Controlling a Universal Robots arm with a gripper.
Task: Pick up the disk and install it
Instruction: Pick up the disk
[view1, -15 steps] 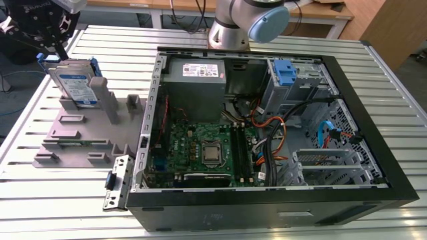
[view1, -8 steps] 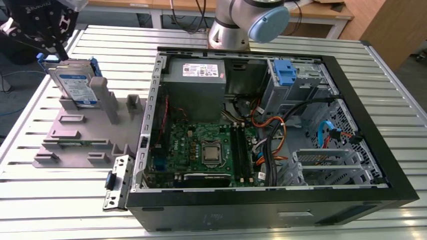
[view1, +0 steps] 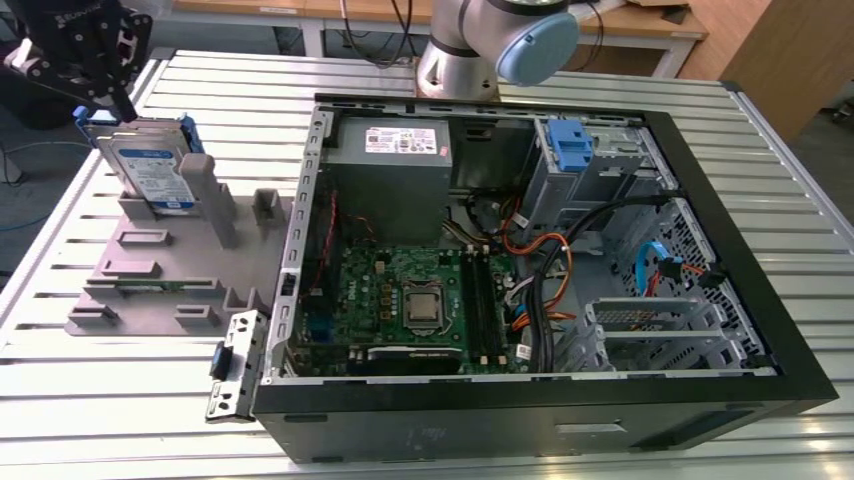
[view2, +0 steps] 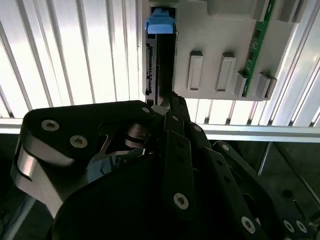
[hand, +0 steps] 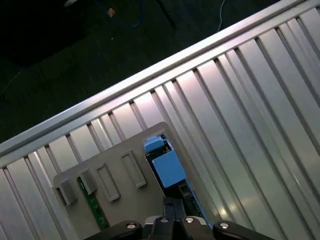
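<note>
The disk (view1: 151, 166) stands on edge in a slot of the grey holder (view1: 160, 270) at the exterior view's left, silver with a white-and-blue label and a blue carrier frame. My gripper (view1: 118, 108) hangs right at its upper far corner. In both wrist views I look down along the gripper (view2: 165, 102) (hand: 173, 207) onto the disk's thin edge (view2: 162, 60) and its blue carrier end (hand: 167, 167). The disk rests in the holder.
An open computer case (view1: 747, 300) lies to the exterior view's right, with a motherboard (view1: 414, 300), power supply (view1: 394, 150), cables and a drive bay with a blue clip (view1: 570, 145). A green memory stick (view2: 257, 40) sits in the holder. The slatted table's edge (view2: 75, 122) runs close behind the holder.
</note>
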